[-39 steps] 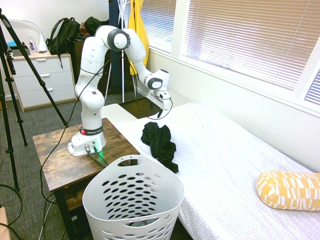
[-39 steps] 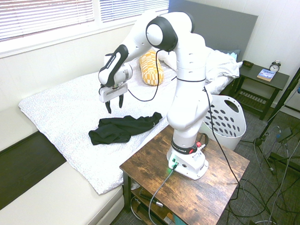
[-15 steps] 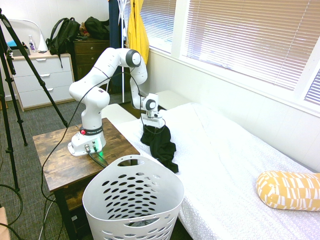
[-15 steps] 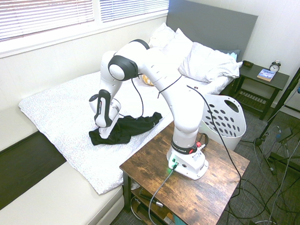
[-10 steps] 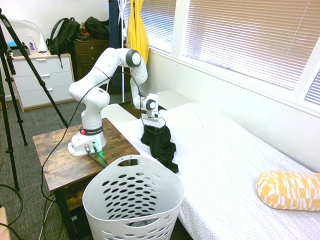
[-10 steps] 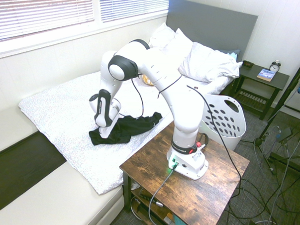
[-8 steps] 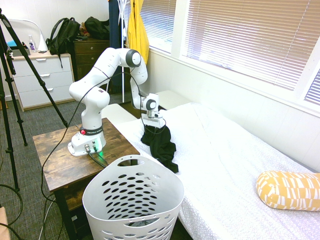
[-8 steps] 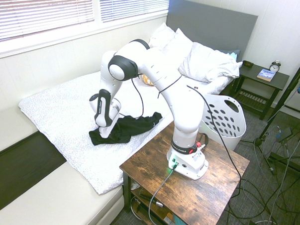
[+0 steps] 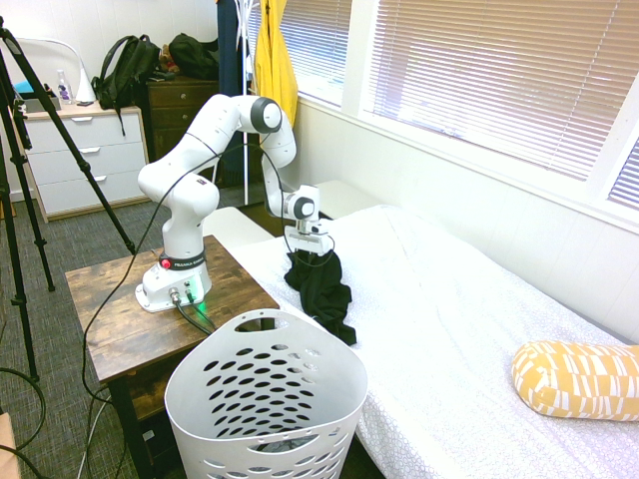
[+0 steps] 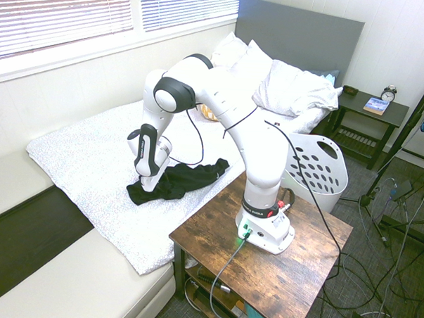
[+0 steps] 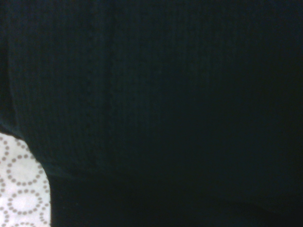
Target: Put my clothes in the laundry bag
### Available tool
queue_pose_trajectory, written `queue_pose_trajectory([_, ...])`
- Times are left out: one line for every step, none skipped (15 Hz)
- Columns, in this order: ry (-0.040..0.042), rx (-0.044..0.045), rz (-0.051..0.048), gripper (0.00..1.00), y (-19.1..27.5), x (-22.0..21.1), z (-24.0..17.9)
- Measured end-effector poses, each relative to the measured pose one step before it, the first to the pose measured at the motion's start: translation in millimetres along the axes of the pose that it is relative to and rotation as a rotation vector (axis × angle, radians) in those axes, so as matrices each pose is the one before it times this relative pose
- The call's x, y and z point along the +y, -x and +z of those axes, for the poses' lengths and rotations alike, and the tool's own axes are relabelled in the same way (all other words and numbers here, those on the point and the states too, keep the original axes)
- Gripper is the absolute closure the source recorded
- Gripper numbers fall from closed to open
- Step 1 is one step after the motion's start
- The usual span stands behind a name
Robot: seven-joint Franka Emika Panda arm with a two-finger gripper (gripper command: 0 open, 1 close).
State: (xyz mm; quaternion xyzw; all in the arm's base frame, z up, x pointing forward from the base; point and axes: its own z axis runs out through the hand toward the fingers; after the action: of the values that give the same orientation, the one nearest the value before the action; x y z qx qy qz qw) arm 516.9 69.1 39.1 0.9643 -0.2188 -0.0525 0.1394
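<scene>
Bedroom with slatted window blinds; a bed [image 9: 469,319] under a white circle-patterned coverlet runs along the window wall. The arm stands on a dark wooden side table [image 10: 292,264] beside the bed. The black garment [image 9: 321,284] lies crumpled on the coverlet near the bed's edge, at about 3 o'clock from the arm's base in the first exterior view; in the second exterior view it stretches out at about 9 o'clock from the base [image 10: 176,182]. The gripper [image 9: 308,253] points steeply down and is buried in the upper end of the garment; its fingers are hidden in the cloth, so whether they are spread or pinching the fabric cannot be told. The wrist view is almost filled by dark ribbed fabric [image 11: 161,104], with a corner of coverlet showing. The white perforated laundry basket [image 9: 265,399] stands on the floor beside the table, at 6 o'clock from the garment in the first exterior view, well apart from it. A yellow patterned pillow [image 9: 574,377] lies further along the bed.
</scene>
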Motion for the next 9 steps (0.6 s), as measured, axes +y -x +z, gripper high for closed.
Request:
queue_pose_trajectory([-0.00369, 0.00128, 0.00568, 1.00, -1.61, 1.00, -2.14])
queue_pose_trajectory([-0.00409, -0.00046, 0.00853, 1.00, -2.05, 1.80, -1.66])
queue_pose_trajectory([-0.00354, -0.00134, 0.00921, 1.00, -2.31, 2.41, -1.14])
queue_pose_trajectory([-0.00262, -0.00134, 0.00938, 1.00, -2.92, 3.24, -1.27])
queue_pose_trajectory([-0.00215, -0.00226, 0.00854, 1.00, -2.43, 3.13, -1.63])
queue_pose_trajectory([-0.00592, -0.01197, 0.01855, 1.00, -1.62, 3.13, -1.99])
queue_pose_trajectory([-0.01109, -0.02443, 0.02570, 1.00, -1.69, 3.10, -2.67])
queue_pose_trajectory([-0.01713, -0.02700, 0.02546, 1.00, -3.98, 4.82, -6.07])
queue_pose_trajectory([-0.02136, -0.02034, 0.02659, 1.00, -7.24, 6.60, -10.11])
